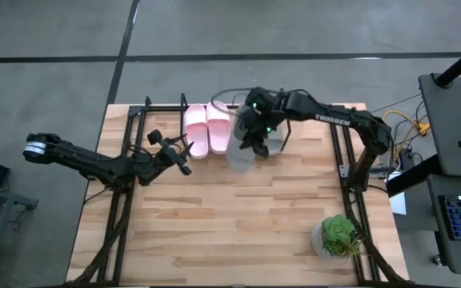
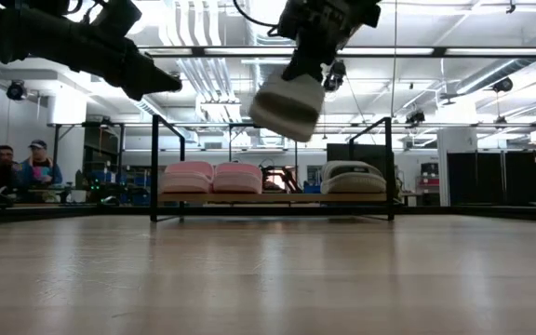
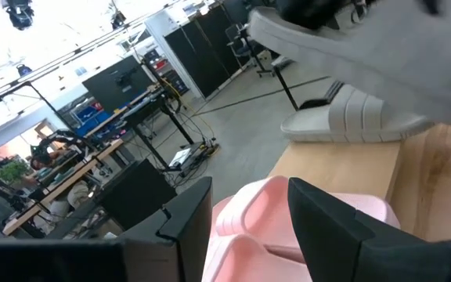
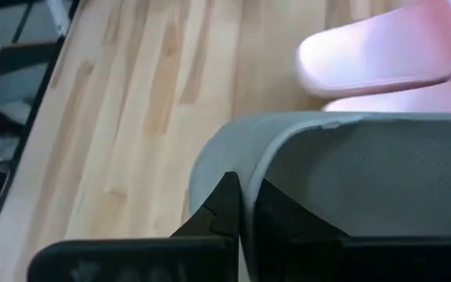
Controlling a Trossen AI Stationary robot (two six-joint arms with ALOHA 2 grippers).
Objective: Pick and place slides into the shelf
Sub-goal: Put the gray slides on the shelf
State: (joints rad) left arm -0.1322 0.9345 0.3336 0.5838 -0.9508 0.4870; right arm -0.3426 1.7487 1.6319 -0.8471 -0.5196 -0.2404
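- The right claw (image 1: 256,142) is clamped on a grey slide (image 2: 287,102), holding it in the air above the shelf (image 2: 154,167); in the right wrist view its fingers (image 4: 225,207) pinch the slide's thin edge, nearly closed on it.
- That slide hangs tilted, one end lower than the other, just beside the pink pair (image 1: 207,128) when seen from above.
- Both pink slides lie side by side on the shelf's board; the other grey slide (image 2: 352,179) lies there too, towards the far end of the rack in the low view.
- So three are in place and the fourth is the one carried; by my reckoning it belongs in the gap between the pink pair and its grey mate.
- The left claw (image 1: 184,152) hangs over the bench near the shelf's left end, fingers spread and holding nothing.
- Handling, as a judgement: the slide looks like light rubber, soft enough to bend under a pinch and not fragile; held by one edge it droops and may swing or twist, so a hold on the sole edge or across the wide strap seems surest.
- Risk: the low end could catch a wire of the rack or nudge the pink pair on the way down.
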